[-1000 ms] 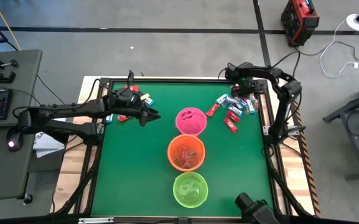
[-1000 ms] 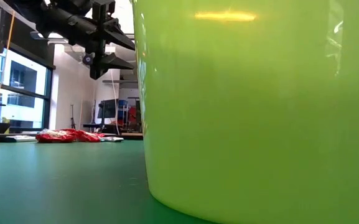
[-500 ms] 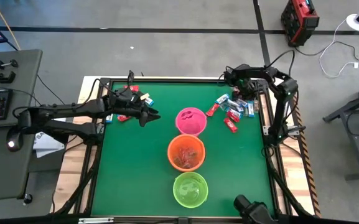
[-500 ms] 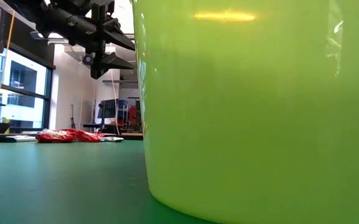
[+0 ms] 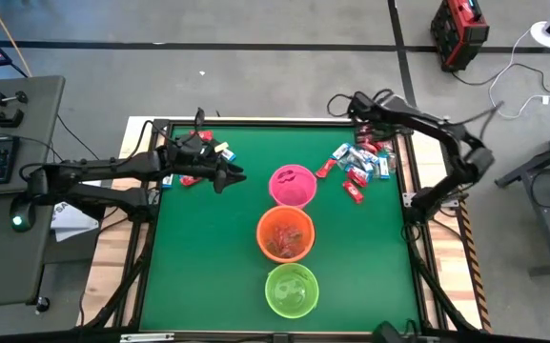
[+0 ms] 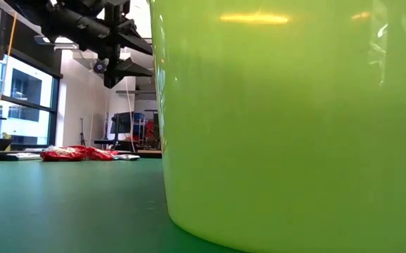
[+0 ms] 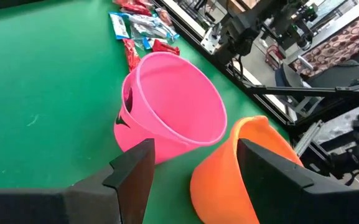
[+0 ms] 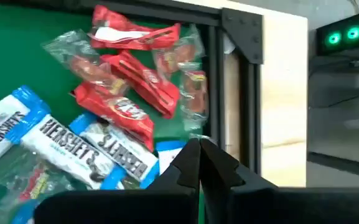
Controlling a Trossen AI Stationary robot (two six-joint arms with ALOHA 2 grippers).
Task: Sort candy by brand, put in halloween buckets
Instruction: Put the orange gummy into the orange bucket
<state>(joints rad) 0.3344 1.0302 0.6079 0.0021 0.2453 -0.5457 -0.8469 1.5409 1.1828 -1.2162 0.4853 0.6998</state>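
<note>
- Nearest the low camera, the lime green bucket (image 6: pixel 287 119) fills the frame; the orange bucket (image 5: pixel 285 233) and the pink bucket (image 5: pixel 292 186) line up behind it down the middle of the table (image 5: pixel 208 267).
- The left gripper (image 5: pixel 229 177) hovers just beside the pink bucket, fingers spread and empty.
- At the far right corner the right gripper (image 8: pixel 201 163) is clenched tight over the candy pile (image 5: pixel 356 164), its fingertips meeting just beside a blue-and-white packet. I can't tell whether any wrapper is pinched between them.
- My read for the pick: lift gently and check that one packet comes away alone, since the wrappers overlap and a neighbour could drag along.
- Match brand to bucket before carrying; red, blue-and-white and clear wrappers lie mixed here.
- The right wrist view shows wrapper lettering and the table's frame (image 8: pixel 241 37) close by, which the overhead view cannot resolve.
- The overhead view shows a second candy cluster (image 5: pixel 191 176) by the left arm, and candy already in the buckets.
</note>
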